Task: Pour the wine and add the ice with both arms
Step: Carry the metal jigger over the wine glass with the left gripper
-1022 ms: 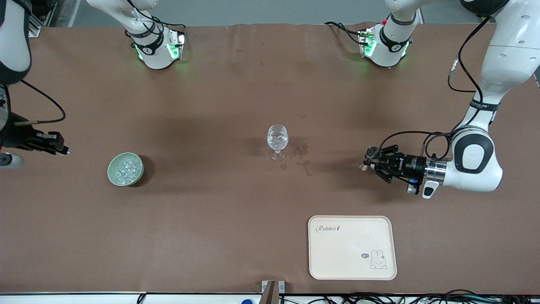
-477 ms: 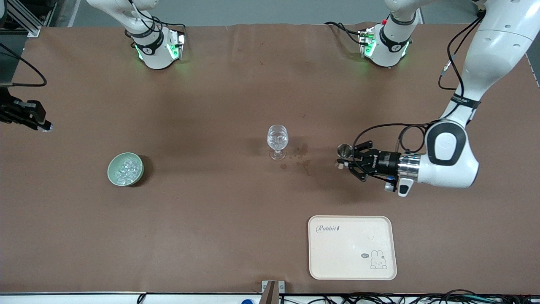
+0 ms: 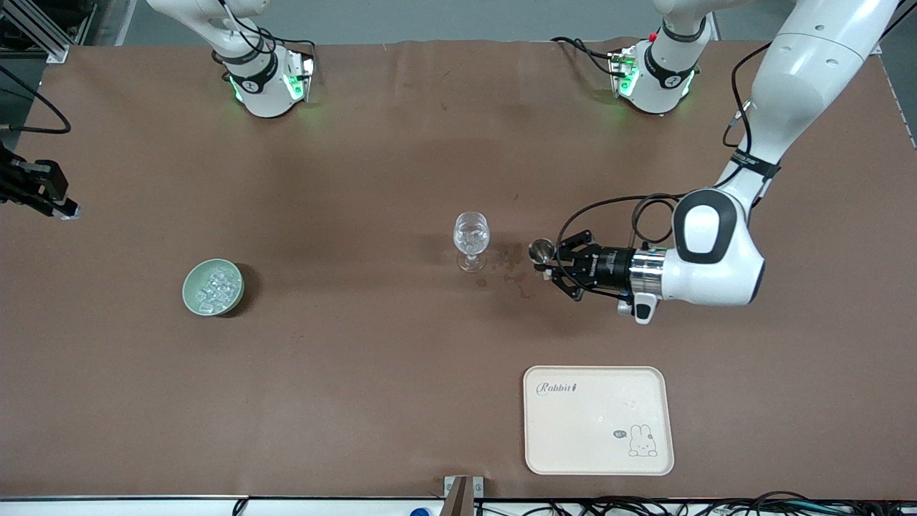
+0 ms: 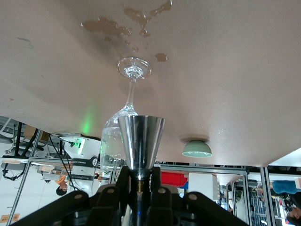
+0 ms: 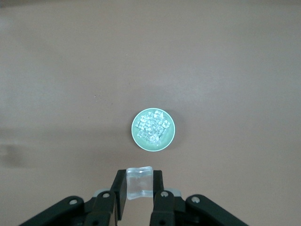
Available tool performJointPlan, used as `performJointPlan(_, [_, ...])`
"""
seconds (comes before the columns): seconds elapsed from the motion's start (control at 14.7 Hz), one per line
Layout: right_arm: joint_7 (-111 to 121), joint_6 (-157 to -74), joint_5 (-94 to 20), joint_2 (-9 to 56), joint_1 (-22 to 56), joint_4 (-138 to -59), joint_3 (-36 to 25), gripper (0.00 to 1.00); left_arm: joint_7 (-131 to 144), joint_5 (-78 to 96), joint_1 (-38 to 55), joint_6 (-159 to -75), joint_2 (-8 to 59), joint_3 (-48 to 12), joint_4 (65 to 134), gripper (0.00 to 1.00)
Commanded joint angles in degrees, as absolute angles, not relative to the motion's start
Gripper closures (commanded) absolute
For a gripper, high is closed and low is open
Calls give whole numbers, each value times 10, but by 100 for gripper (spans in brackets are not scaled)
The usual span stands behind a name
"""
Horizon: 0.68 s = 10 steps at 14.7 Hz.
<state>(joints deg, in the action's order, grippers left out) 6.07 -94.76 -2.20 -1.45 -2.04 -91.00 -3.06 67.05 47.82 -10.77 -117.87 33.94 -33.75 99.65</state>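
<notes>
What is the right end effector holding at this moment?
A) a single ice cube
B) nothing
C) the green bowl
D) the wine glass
A: in the right wrist view the right end effector is shut on a single ice cube, with the green bowl of ice on the table below it.

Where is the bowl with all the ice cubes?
The green bowl of ice sits on the brown table toward the right arm's end, level with the wine glass at the middle. The right wrist view shows it below the right gripper.
</notes>
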Motion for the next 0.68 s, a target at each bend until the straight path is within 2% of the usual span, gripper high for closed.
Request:
performJointPlan(0.0, [54, -949, -19, -23, -23, -912, -28, 89, 695, 490, -85, -1213, 315, -336, 1022, 100])
performJointPlan(0.27, [54, -950, -19, -22, -23, -913, -28, 89, 715, 487, -54, -1256, 304, -336, 1046, 100])
performJointPlan(0.61, [54, -948, -19, -22, -23, -914, -28, 89, 715, 483, -42, -1264, 273, -335, 1079, 100])
